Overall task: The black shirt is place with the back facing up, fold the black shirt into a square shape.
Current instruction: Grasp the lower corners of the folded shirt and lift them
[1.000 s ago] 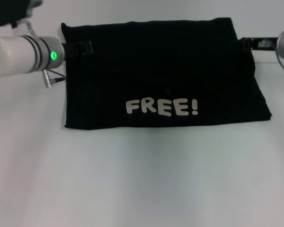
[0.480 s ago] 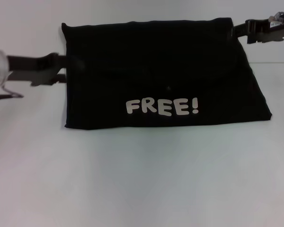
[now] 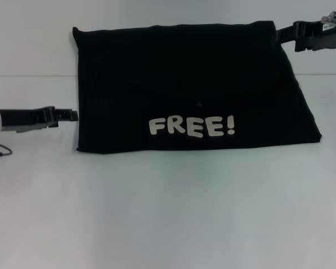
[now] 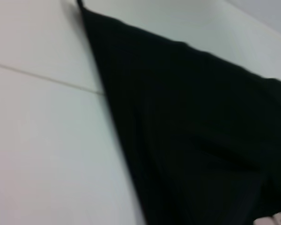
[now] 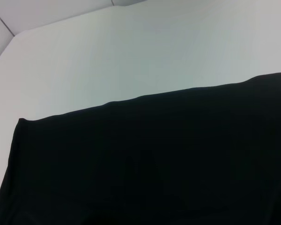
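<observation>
The black shirt (image 3: 190, 84) lies flat, folded into a broad rectangle whose right side slants outward toward the near corner. Cream block letters "FREE!" (image 3: 191, 127) face up near its front edge. Its left edge sits just beside the left claw (image 3: 67, 115), and its far right corner lies next to the right claw (image 3: 285, 32).

- The black shirt (image 3: 185, 84) is soft, matt cloth with cream "FREE!" lettering (image 3: 191, 126) printed flat.
- The white table (image 3: 168, 213) looks smooth, faintly sheened, perhaps laminate.
- The left gripper (image 3: 67, 115) looks like matt black plastic.
</observation>
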You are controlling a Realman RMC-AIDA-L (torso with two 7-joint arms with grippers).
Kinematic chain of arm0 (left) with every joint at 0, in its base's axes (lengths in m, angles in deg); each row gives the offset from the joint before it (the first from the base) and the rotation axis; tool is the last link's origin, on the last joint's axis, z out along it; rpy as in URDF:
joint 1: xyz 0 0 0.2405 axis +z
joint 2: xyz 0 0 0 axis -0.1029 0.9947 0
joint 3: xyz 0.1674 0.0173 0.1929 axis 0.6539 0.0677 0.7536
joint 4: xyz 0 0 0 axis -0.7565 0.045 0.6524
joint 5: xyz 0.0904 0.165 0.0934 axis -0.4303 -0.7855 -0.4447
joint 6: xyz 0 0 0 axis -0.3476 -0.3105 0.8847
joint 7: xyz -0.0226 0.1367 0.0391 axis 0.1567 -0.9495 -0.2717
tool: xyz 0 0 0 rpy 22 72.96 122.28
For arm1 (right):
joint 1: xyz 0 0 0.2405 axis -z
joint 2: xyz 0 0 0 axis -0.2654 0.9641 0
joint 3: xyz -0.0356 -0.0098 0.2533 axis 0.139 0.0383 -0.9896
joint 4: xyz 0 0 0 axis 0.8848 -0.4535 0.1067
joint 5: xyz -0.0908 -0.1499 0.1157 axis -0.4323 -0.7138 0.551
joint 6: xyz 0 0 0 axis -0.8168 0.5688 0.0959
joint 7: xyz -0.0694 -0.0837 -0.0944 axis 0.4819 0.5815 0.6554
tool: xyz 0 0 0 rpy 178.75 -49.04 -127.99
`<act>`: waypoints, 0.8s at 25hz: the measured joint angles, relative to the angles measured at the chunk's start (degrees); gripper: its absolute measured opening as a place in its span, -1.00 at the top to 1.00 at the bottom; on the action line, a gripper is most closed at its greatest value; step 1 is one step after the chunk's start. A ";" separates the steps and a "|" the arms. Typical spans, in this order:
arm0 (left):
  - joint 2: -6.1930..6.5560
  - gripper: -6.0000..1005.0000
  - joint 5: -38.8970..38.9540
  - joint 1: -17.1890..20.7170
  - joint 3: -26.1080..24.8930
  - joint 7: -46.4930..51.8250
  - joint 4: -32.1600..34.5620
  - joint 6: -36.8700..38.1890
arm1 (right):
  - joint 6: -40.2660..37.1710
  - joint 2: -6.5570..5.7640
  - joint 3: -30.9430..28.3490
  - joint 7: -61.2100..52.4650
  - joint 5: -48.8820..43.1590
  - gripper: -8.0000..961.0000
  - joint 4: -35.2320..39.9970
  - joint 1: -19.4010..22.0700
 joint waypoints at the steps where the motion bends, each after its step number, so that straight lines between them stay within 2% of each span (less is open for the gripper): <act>1: -0.11 -0.38 -0.01 0.14 0.47 -0.18 -0.39 -0.57 | 0.00 0.00 -0.01 0.00 -0.01 -0.44 -0.04 0.06; 9: -1.57 -0.21 -0.04 0.55 2.24 -1.14 -1.13 -1.45 | -0.01 -0.19 -0.03 -0.04 -0.02 -0.44 -0.22 0.55; 15: -1.63 0.00 -0.05 -0.06 2.77 -1.68 -2.24 -2.26 | 0.08 -0.17 -0.03 -0.05 -0.03 -0.45 -0.21 0.55; 20: -2.24 0.08 -0.07 -0.60 5.20 -1.79 -3.83 -6.21 | 0.37 -0.19 -0.03 0.13 -0.01 -0.45 -0.21 0.77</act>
